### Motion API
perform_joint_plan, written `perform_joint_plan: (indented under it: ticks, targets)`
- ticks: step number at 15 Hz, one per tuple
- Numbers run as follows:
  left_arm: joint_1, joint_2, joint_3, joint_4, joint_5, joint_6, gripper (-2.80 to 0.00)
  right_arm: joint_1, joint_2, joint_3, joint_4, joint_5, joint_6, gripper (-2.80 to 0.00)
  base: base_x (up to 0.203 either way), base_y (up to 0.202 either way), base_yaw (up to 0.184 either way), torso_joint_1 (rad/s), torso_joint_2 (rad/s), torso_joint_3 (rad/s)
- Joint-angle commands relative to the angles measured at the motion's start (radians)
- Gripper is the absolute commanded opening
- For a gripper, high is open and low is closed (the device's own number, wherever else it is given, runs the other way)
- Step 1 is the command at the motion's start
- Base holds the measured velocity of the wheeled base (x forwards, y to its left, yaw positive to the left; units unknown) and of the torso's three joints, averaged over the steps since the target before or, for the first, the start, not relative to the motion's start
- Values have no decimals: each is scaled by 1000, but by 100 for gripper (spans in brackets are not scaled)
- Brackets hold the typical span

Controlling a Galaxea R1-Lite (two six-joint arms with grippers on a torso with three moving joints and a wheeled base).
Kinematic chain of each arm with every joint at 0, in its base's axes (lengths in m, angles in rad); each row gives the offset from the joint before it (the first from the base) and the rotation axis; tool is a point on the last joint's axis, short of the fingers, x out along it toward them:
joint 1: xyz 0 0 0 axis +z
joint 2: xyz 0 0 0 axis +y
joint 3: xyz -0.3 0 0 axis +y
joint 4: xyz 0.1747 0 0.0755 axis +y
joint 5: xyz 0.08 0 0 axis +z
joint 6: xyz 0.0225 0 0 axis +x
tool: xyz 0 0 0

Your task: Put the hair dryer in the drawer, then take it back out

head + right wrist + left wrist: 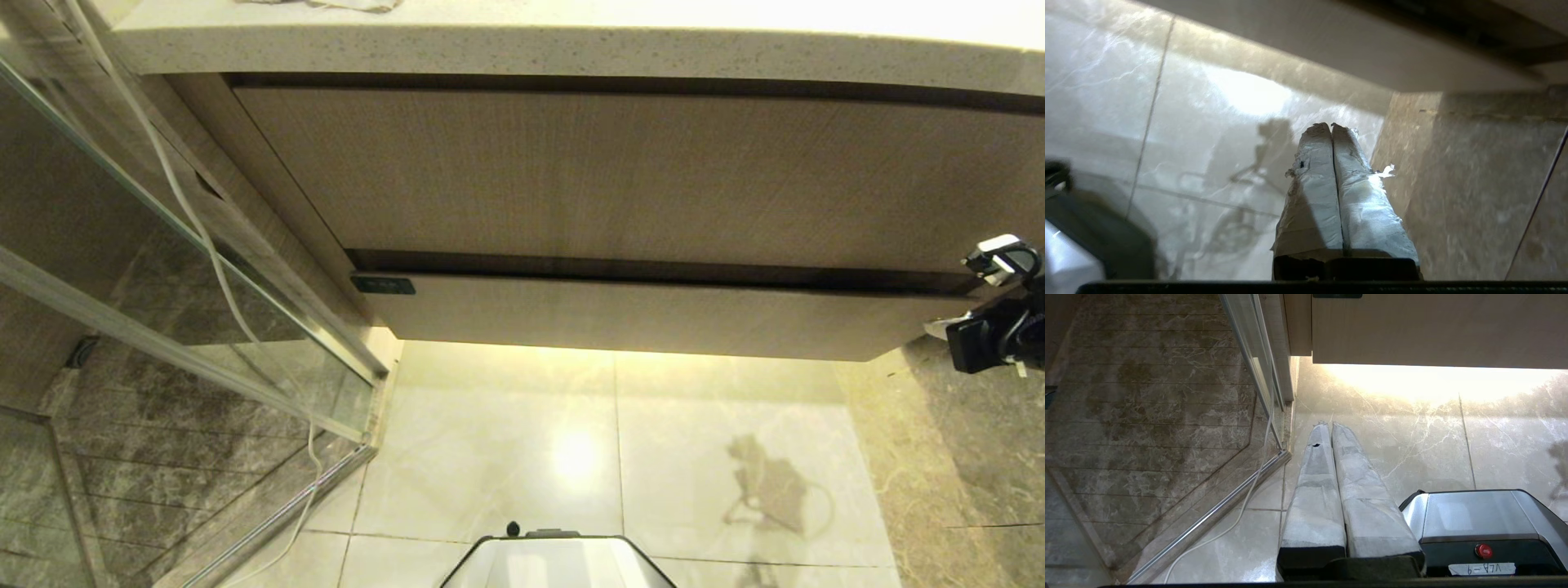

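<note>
Drawer front, a short light-wood strip with a small dark label at its left end, sits under the taller wood panel of the vanity, with a dark gap between them; it looks pushed in or nearly so. The hair dryer cannot be made out in any of the views, so where it lies cannot be told. Above the panel runs the speckled stone worktop.

The right gripper hangs low beside the right end of the drawer front, over the floor where the pale tiles meet darker brown stone; its two tape-wrapped fingers are pressed together with nothing between them. In the head view its arm shows only at the right edge, near the drawer's right corner.

The left gripper is parked low over the pale floor tiles, next to the robot's base, its fingers likewise pressed together and empty. A long thin white cable trails down along the glass shower screen on the left and onto the floor.
</note>
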Motion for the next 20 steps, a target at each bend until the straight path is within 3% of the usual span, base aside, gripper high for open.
perform_joint_plan:
  ticks: [1, 6, 9, 14, 17, 20]
  targets:
    - [0, 0, 2, 0, 0, 0, -280, 0, -155, 49, 47, 3, -4, -280, 0, 0, 0, 0, 0, 0]
    - [0, 0, 2, 0, 0, 0, -280, 0, -262, 132, 67, 2, 22, -280, 0, 0, 0, 0, 0, 0]
    - [0, 0, 1, 0, 0, 0, -280, -7, -375, 252, 81, 3, 43, -280, 0, 0, 0, 0, 0, 0]
    - [0, -1, 2, 0, 0, 0, -280, 20, -754, 496, 178, -13, 115, -280, 0, 0, 0, 0, 0, 0]
    - [0, 0, 2, 0, 0, 0, -280, 136, -992, 664, 199, -90, 218, -280, 0, 0, 0, 0, 0, 0]
    - [0, 0, 2, 0, 0, 0, -280, 368, -1182, 749, 220, -242, 378, -280, 0, 0, 0, 0, 0, 0]
